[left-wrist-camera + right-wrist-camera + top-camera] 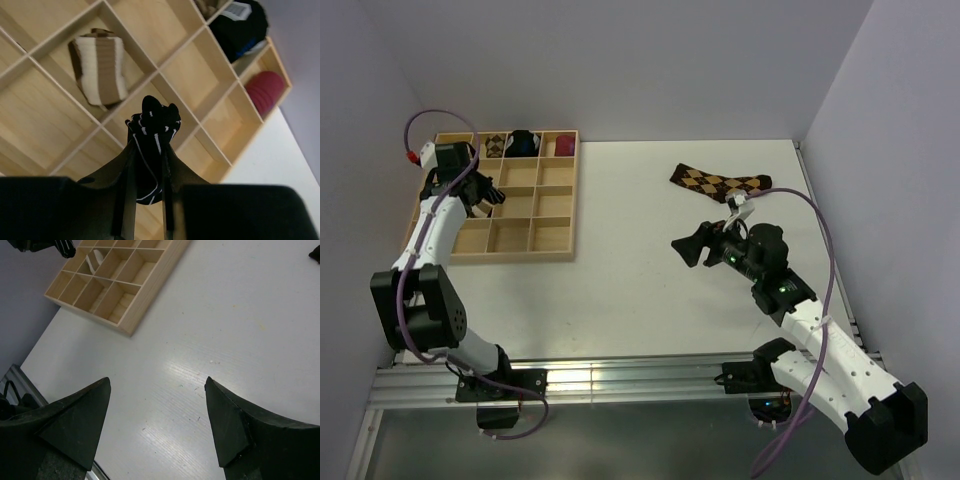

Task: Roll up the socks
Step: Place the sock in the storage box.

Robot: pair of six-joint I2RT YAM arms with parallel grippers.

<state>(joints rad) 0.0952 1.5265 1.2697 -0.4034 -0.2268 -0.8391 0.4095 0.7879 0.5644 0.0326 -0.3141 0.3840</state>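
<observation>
My left gripper (150, 137) is shut on the short black sock with thin white stripes (152, 117) and holds it bunched above the wooden tray (165, 75). In the top view this gripper (485, 190) hangs over the tray's left side (570, 200). The brown-and-cream striped sock (100, 67) lies rolled in a compartment just nearer and to the left of the held sock. The brown-and-tan argyle sock (720, 182) lies flat on the table at the far right. My right gripper (688, 248) is open and empty above bare table (157, 382), nearer than the argyle sock.
The tray's far row holds a black-and-blue bundle (525, 142), a maroon bundle (563, 145) and a small argyle bundle (495, 145). Both first two also show in the left wrist view (240, 25) (265, 90). The tray's corner (125, 325) lies far left of my right gripper.
</observation>
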